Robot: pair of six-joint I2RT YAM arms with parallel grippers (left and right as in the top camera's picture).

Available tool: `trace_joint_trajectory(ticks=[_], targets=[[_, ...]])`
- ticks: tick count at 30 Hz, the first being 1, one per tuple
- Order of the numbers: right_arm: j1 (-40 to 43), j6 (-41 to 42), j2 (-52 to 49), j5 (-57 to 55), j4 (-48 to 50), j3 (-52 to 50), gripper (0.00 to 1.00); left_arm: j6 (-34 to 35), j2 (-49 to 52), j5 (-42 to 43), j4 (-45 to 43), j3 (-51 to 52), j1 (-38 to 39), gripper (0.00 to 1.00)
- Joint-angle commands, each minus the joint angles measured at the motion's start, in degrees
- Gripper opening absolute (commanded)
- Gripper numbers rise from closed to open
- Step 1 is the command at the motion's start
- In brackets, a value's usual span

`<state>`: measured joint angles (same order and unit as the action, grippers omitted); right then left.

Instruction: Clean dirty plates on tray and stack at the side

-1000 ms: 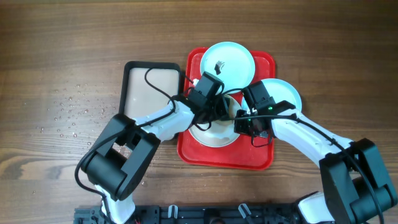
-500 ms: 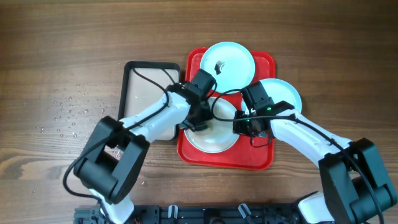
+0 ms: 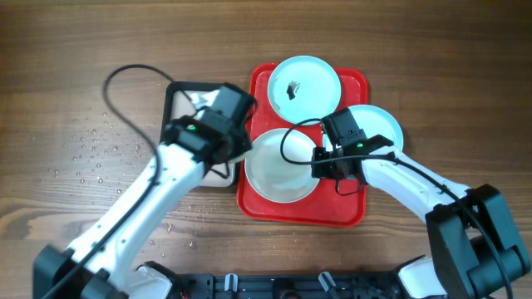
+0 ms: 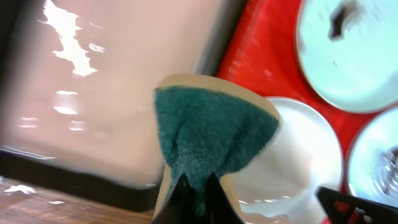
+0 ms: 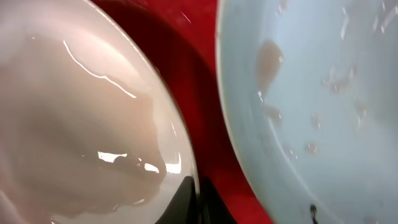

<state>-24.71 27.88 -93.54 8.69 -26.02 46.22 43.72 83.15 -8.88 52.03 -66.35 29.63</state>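
Observation:
The red tray (image 3: pixel 303 208) holds a plate with a dark smear (image 3: pixel 306 83) at the back and a wet plate (image 3: pixel 278 170) at the front. A third plate (image 3: pixel 381 124) overlaps the tray's right edge. My left gripper (image 3: pixel 234 143) is shut on a green sponge (image 4: pixel 211 130) and hangs over the right edge of the black-rimmed tray. My right gripper (image 3: pixel 320 166) is shut on the right rim of the front plate (image 5: pixel 81 124); its fingers (image 5: pixel 196 193) pinch the rim. The third plate (image 5: pixel 323 93) shows small smudges.
A black-rimmed tray with a wet beige inside (image 3: pixel 181 112) lies left of the red tray; it also shows in the left wrist view (image 4: pixel 112 93). Water droplets (image 3: pixel 91 149) dot the wooden table at the left. A black cable loops over the front plate.
My left arm has swung left, carrying the sponge off the front plate to over the black-rimmed tray. My right gripper has stayed on the plate's rim.

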Motion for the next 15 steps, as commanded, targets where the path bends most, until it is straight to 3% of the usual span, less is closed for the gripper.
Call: trace_joint_trajectory(ticks=[1,4,8,13,15], targets=[[0.20,-5.49,-0.72,1.88,-1.75,1.57,0.04,-6.78,-0.52,-5.57,1.46,0.68,-6.84,0.04],[0.11,-5.51,3.50,0.87,-6.08,4.61,0.04,-8.85,0.57,-4.44,-1.27,4.57,-12.44,0.04],[-0.31,-5.35,13.33,-10.05,-10.64,4.90,0.04,-12.09,0.98,5.57,-9.05,11.13,-18.88,0.04],[-8.63,-5.42,23.06,-28.83,-12.83,4.92,0.04,-13.77,0.83,10.05,-10.56,11.80,-20.92,0.24],[-14.67,-5.44,23.58,-38.75,-13.27,4.92,0.04,-14.88,0.28,12.94,-10.54,11.76,-20.92,0.25]])
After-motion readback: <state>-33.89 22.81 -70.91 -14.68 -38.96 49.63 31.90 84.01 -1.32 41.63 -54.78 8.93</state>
